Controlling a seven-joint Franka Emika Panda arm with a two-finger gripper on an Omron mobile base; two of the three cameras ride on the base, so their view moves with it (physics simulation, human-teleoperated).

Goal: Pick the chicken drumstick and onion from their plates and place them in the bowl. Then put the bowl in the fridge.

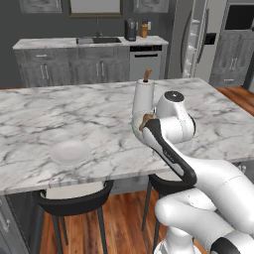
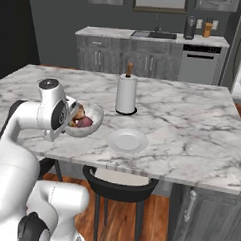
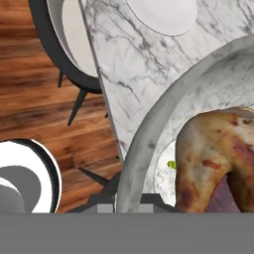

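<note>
Bowl (image 2: 90,122) holding chicken drumstick (image 3: 213,154) and onion (image 2: 84,122), no writing legible

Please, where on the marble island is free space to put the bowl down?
The far right marble island top, right of the white paper towel roll, is bare; so is the left stretch beyond the flat white plate. It is crowded at the near edge, where the pincer holds the translucent speckled bowl beside another white plate.

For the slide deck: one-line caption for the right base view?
End effector holds the bowl, loaded with chicken drumstick and onion, above the marble island beside an empty plate and paper towel roll.
</note>
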